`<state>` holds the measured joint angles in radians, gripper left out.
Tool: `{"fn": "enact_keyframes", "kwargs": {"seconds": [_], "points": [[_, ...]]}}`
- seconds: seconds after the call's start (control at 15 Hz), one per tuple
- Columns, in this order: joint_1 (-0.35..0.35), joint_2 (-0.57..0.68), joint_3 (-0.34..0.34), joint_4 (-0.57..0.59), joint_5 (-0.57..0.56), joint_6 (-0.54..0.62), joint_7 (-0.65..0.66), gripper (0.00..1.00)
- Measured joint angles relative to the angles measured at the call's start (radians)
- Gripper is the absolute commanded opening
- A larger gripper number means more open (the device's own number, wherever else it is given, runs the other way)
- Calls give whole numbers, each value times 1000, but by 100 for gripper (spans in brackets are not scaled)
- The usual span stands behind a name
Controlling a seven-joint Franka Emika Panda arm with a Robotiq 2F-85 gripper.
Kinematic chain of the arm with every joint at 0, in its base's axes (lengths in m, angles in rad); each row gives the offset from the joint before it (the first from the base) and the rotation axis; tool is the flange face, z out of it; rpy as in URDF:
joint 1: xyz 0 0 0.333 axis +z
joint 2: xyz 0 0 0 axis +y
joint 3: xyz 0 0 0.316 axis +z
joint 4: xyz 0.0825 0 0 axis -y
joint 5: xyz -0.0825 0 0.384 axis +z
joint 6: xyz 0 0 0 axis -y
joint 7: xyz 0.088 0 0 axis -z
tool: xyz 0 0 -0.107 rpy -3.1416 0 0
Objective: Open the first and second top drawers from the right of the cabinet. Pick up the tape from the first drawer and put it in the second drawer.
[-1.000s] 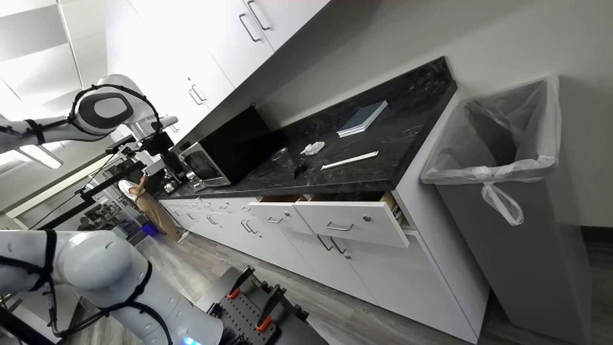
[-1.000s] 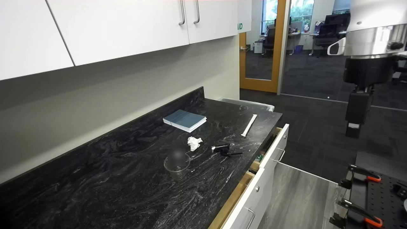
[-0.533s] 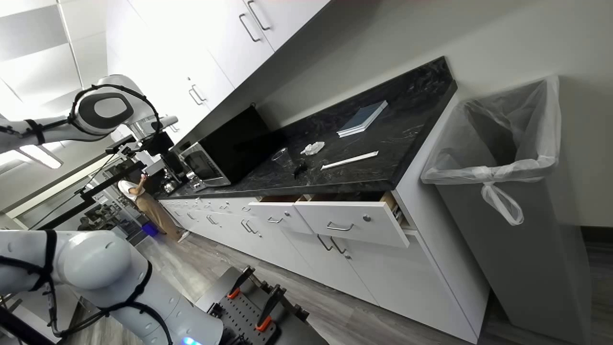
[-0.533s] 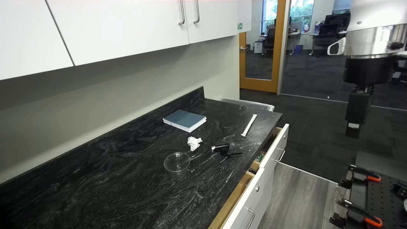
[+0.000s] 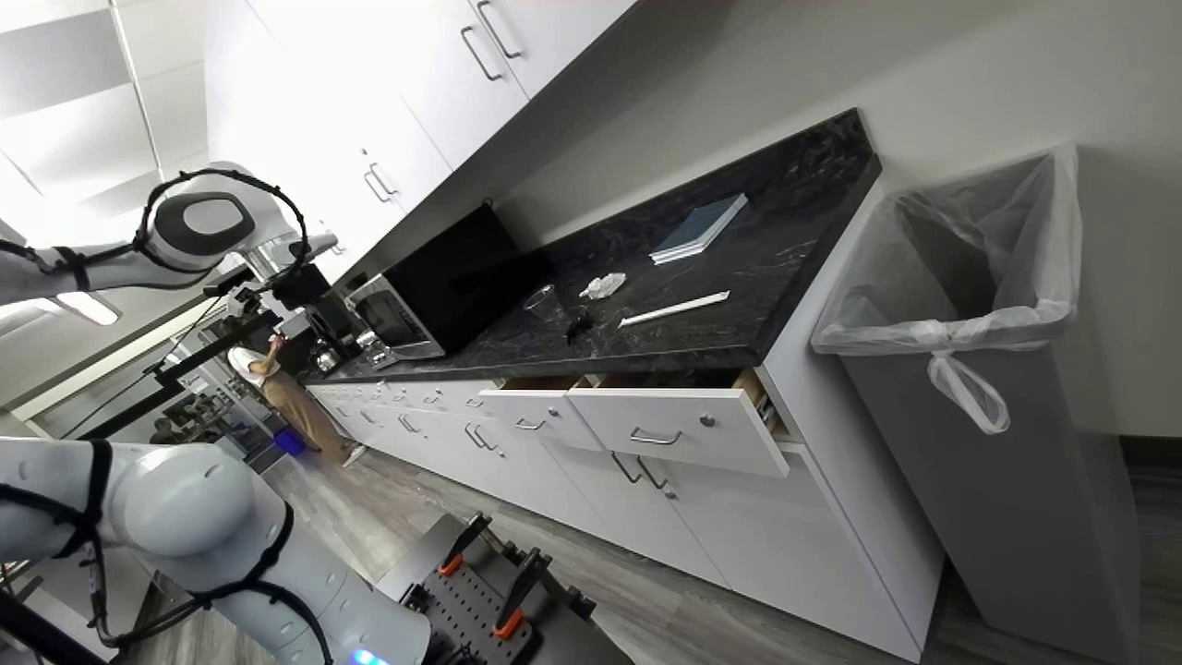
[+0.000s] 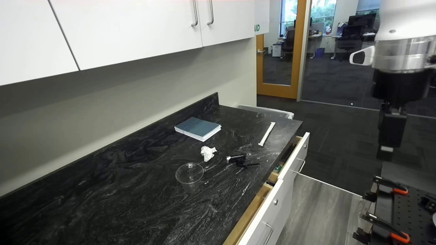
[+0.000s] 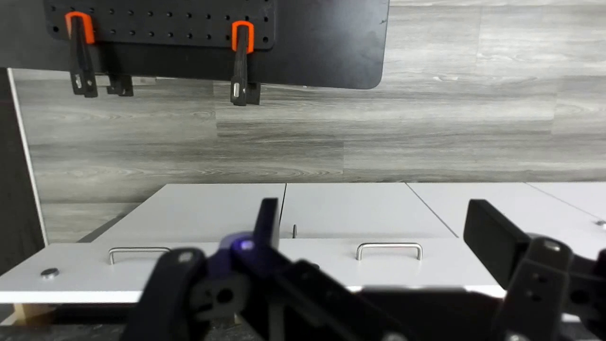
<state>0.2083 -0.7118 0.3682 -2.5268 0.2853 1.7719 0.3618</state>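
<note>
While I watch from far away, I count one hand [image 7: 378, 227] with two fingers [image 7: 494, 239], and in the wrist view these stand spread wide from each other. In an exterior view the hand points downward, well apart from the counter [image 6: 112, 204]. Of the white cabinet [image 5: 785, 545], the first drawer [image 5: 688, 425], at the right end, and the second drawer [image 5: 568, 427], next to it, are both pulled out, so two in all. Each of them carries one silver bar handle [image 7: 389, 245] and one round lock [image 5: 707, 420]. Where the tape is, I cannot tell; inside the first drawer I see only a narrow strip, and in it one small green thing [image 6: 278, 168] that I am not able to name. On the counter I count one clear cup [image 6: 189, 173], one crumpled white paper [image 6: 208, 153], one long white stick [image 6: 266, 134] and a black item [image 6: 239, 160], of which I cannot say if it is one piece or two. There lies also one stack of blue notebooks [image 6: 197, 127], but how many it contains I cannot count. Two orange-tipped clamps [image 7: 240, 64] sit on one black perforated board [image 7: 161, 23]. Beside the cabinet's end stands one bin [image 5: 970, 489] with a clear bag [image 5: 859, 337], and far behind I see one person [image 5: 300, 411].
</note>
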Motion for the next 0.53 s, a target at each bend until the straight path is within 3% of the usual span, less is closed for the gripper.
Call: {"fn": "enact_keyframes", "kwargs": {"seconds": [0.27,0.53], "points": [[29,145,170,42,-94,62,0,100],[37,348,271,40,-290,242,2,100]]}}
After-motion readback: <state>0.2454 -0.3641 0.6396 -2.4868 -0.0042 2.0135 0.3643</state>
